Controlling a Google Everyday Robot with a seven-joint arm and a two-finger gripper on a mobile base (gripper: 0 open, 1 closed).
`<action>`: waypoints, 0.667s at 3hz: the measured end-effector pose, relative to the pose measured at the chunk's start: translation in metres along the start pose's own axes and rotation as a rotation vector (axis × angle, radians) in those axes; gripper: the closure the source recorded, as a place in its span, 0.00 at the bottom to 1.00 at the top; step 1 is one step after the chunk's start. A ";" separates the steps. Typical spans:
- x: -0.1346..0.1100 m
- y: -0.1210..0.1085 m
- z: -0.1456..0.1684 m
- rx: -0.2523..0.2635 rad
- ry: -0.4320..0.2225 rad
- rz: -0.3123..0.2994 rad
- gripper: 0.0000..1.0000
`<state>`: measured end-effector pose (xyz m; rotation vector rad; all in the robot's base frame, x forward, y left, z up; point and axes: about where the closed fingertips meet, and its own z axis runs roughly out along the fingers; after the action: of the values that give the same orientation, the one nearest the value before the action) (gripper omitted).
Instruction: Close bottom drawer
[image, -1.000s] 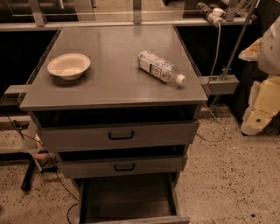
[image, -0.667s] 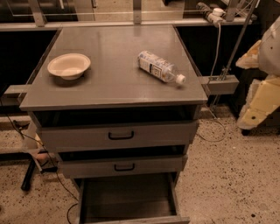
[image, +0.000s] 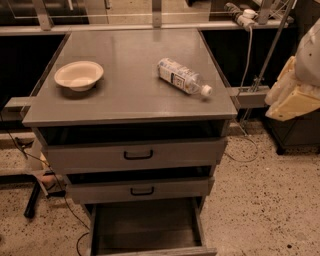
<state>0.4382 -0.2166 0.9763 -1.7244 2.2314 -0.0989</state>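
gripper (image: 294, 97) at right edge, well off bottom drawer (image: 150, 227); grip state can't tell; push its front squarely inward

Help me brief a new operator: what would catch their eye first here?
The bottom drawer stands pulled far out at the foot of the cabinet, its dark inside showing, while the middle drawer and top drawer are only slightly out. On top lie a white bowl at left and a plastic bottle on its side at right. The gripper hangs at the right edge.
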 end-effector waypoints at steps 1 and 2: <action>0.000 0.000 0.000 0.000 0.000 0.000 0.90; 0.000 0.000 0.000 0.000 0.000 0.000 1.00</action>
<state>0.4382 -0.2166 0.9763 -1.7243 2.2314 -0.0989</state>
